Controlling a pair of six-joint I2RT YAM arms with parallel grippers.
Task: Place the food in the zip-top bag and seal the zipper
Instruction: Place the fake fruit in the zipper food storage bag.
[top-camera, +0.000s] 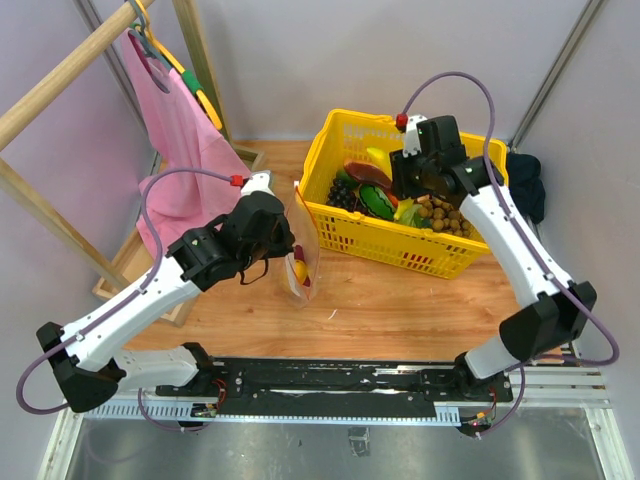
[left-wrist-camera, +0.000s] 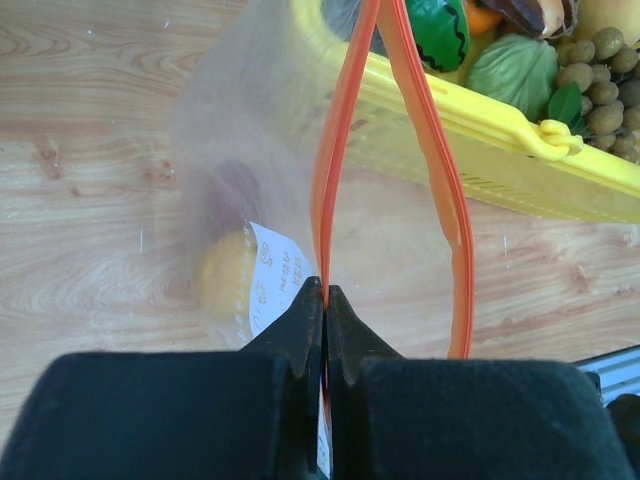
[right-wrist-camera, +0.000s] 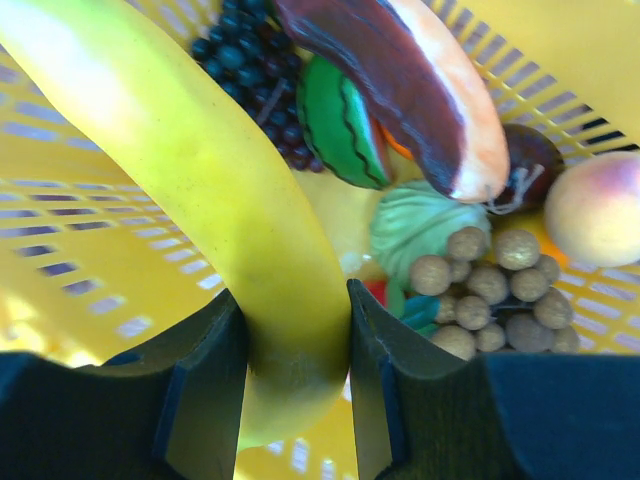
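L claw (left-wrist-camera: 324, 292) pinches red zip strip (left-wrist-camera: 345, 130) of clear plastic bag (left-wrist-camera: 225, 150), R claw (right-wrist-camera: 297, 305) grips yellow banana (right-wrist-camera: 180, 150); nxt prob.: carry to mouth.

The zip-top bag (left-wrist-camera: 225, 150) shows thin, hazy plastic, the table (left-wrist-camera: 90, 130) matt grained wood, the basket (left-wrist-camera: 520, 170) glossy smooth plastic.

The white label (left-wrist-camera: 272, 278) on the zip-top bag (left-wrist-camera: 225, 140) bears blue print, too small to read.
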